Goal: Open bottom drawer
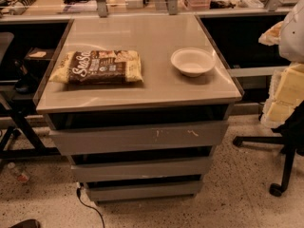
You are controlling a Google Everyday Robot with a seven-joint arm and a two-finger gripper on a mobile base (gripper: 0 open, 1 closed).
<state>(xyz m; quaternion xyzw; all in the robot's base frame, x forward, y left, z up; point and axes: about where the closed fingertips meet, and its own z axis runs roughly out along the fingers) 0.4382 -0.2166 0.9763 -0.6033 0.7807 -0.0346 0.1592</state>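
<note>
Speckled floor (237,198) is running under a grey cabinet, with cluttered benches lying behind it. End effector is appearing at the right edge of the camera view, so I am noting that it is fully open, and held above the worktop's height.

Worktop (156,87) is carrying a snack bag (97,66) and a white bowl (193,61), which are lying well apart. Neither is bearing on the drawers.

Three handleless grey fronts are stacking below. Top drawer (137,137) is showing white scratches, and middle drawer (142,169) is sitting under it. Bottom drawer (145,191) is sitting lowest, just above the floor, looking shut or nearly so.

Judgement: the task is not yet started. Each front is leaving a dark gap along its upper edge, probably serving as the finger pull. The end effector will likely be coming in low and hooking that gap before pulling outward.

Risks: a black cable (88,205) is trailing on the floor by the lower left corner, and an office chair (285,151) is standing to the right.
</note>
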